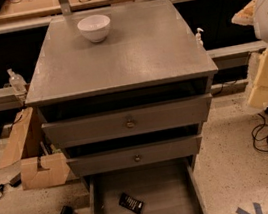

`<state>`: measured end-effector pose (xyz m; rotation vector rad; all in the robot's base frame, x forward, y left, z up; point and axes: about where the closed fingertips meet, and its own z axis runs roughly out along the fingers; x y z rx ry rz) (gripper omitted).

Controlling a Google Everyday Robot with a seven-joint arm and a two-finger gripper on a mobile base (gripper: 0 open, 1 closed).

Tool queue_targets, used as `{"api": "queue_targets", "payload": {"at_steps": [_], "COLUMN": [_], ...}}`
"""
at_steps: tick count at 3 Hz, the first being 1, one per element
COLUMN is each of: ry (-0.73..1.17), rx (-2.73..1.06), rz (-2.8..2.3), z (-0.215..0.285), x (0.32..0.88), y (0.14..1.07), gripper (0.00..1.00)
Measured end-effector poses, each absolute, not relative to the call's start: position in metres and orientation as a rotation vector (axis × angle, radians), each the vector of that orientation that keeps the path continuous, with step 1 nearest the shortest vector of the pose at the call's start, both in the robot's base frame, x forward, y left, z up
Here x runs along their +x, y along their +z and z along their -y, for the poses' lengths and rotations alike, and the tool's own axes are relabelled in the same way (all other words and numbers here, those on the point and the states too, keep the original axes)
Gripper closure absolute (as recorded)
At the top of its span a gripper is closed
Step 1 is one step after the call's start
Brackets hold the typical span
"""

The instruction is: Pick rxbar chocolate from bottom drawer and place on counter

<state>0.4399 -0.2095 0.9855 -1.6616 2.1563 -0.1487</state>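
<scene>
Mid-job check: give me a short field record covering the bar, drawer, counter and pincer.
rxbar chocolate: lying flat and angled on the drawer floor, left of centre
bottom drawer: pulled open
counter: white bowl stands near its back left
pincer: at the right edge of view, beside the cabinet, well away from the bar
task status: bar not yet picked

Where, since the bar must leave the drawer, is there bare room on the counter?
The counter is bare in front of and right of the white bowl, which crowds only the back left. The gripper hangs off to the counter's right.
</scene>
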Motion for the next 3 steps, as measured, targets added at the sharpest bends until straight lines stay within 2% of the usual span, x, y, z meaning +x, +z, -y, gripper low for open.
{"api": "queue_targets", "payload": {"at_steps": [1,2,3], "ry": [-0.085,0.018,0.037], "rx": [-1.64,-1.609,-1.556], "rz": [-2.121,-2.027,-1.94], "z": [0.211,0.214,0.211], "x": [0.44,0.44,0.458], "y": [0.947,0.866,0.822], "gripper": [0.0,0.0,0.0]}}
